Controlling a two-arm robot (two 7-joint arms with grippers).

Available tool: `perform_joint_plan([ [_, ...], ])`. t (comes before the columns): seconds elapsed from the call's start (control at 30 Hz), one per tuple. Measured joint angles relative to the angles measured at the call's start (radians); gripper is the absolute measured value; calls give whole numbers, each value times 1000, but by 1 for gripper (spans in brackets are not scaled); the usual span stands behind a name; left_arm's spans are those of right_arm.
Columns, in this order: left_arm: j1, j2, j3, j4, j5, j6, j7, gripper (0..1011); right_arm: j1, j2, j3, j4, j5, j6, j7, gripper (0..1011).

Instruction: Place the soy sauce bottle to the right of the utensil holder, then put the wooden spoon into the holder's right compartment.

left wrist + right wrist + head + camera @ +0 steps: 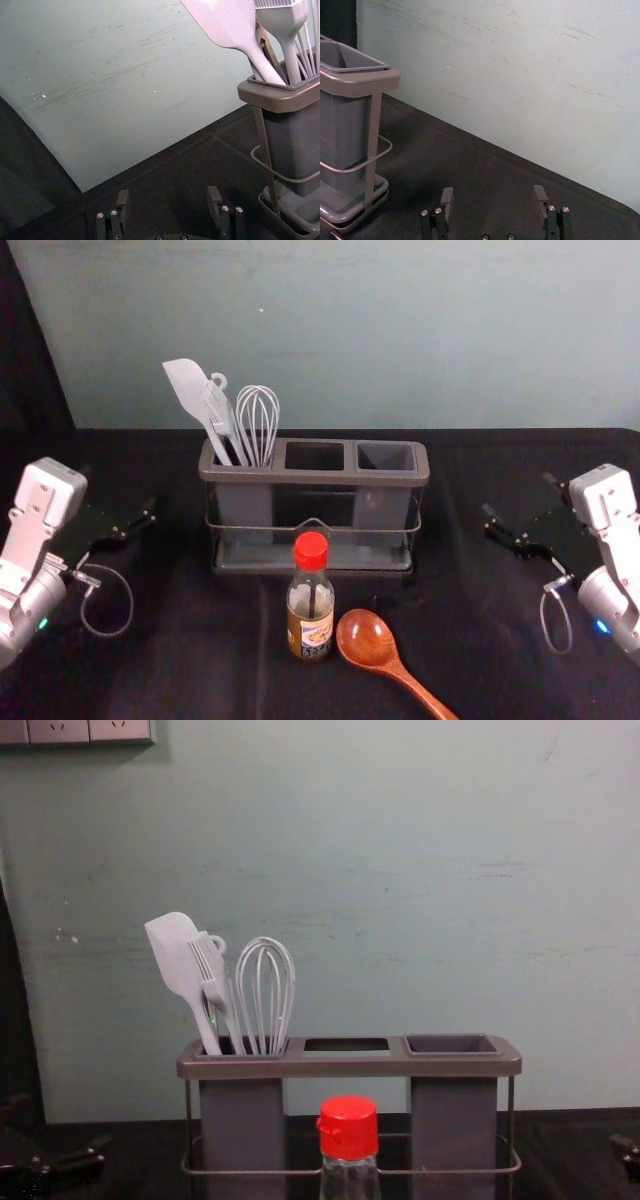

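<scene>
Glossy brown wooden spoon (366, 638) and red-capped glass bottle (311, 602) both unplaced, lol; left claw (168, 193), right claw (493, 192) gape empty, flanking the boxy grey holder (315, 478).

We lose the end of the spoon (366, 639) past the head view's edge; the label (316, 631) on the bottle (301, 598) seems unreadably small.

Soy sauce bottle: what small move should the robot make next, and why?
Probably bring the open, empty right gripper in toward the bottle, which stands in front of the utensil holder, not yet to its right; that gripper is on the destination side.
</scene>
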Motion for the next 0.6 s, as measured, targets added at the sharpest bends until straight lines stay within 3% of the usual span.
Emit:
perform_joint_plan([
  [0.5,0,0,0,0,0,0,0,1012,-1,0,1,-2,0,0,0,1002],
  [0.6,0,0,0,0,0,0,0,1011,-32,16,18,-52,-6,-13,-9,1003],
])
